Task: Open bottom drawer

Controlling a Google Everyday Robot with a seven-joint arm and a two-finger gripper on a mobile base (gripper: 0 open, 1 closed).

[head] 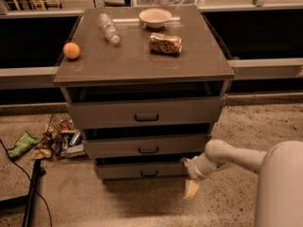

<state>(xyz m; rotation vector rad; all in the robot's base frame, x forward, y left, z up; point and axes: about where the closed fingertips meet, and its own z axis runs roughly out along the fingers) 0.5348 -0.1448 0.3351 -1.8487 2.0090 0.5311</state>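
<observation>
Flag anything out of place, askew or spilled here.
The bottle and can lie on their sides on the cabinet top. Some litter is strewn on the floor left of it. The gripper sits low beside the bottom drawer, right of its handle.

Matt bottom drawer [123, 170] — gripper [188, 176] beside, seemingly plastic.

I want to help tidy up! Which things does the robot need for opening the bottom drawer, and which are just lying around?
For the job: bottom drawer; pincer, low beside its right end.
Lying about: orange, bottle, bowl, can, litter.
</observation>
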